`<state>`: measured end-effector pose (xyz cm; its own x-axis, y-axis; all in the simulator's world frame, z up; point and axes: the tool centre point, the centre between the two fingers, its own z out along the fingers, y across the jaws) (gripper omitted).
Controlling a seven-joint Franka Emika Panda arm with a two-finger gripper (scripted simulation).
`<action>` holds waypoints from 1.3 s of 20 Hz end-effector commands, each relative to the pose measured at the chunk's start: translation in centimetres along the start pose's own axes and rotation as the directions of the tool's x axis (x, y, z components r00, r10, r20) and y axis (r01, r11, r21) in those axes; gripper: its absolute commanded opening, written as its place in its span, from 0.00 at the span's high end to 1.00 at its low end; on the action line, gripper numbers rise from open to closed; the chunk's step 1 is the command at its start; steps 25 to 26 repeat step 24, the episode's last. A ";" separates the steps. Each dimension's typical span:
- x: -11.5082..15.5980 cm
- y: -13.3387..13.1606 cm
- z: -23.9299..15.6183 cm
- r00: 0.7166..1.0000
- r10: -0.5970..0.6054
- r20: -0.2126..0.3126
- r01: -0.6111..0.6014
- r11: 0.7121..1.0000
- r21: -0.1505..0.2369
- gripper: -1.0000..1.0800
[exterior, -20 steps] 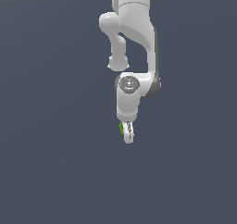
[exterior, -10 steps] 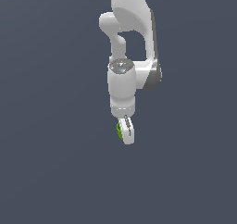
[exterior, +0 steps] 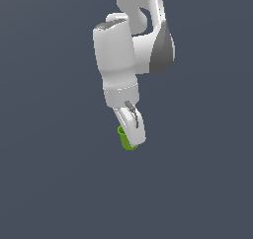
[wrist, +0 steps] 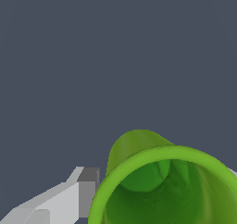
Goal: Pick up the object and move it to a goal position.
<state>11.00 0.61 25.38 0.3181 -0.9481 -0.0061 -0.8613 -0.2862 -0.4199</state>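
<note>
cup (wrist: pixel 162 190): hollow mouth nearest the wrist camera, small, likely light, stiff, smooth-walled | gripper (exterior: pixel 130 134): clamped on cup's side walls, best hold there | cup beside finger (exterior: pixel 134 127), in mid-air | floor (exterior: pixel 49 183): beyond

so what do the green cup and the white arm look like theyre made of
Green cup: looks like plastic, uniformly bright green with a smooth, mostly matte wall and soft shading inside the hollow; being a render, the material is only a guess.
White arm: looks like smooth moulded plastic or painted shell, glossy white with grey sections and soft highlights. Its gripper holds the cup between the jaws.
</note>
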 end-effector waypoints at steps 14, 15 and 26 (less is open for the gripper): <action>2.3 -7.5 -12.1 0.987 -0.160 0.031 0.147 0.954 0.261 1.00; 2.4 -7.7 -12.6 0.986 -0.166 0.031 0.151 0.951 0.270 1.00; 2.8 -8.6 -14.6 0.981 -0.189 0.035 0.169 0.936 0.308 1.00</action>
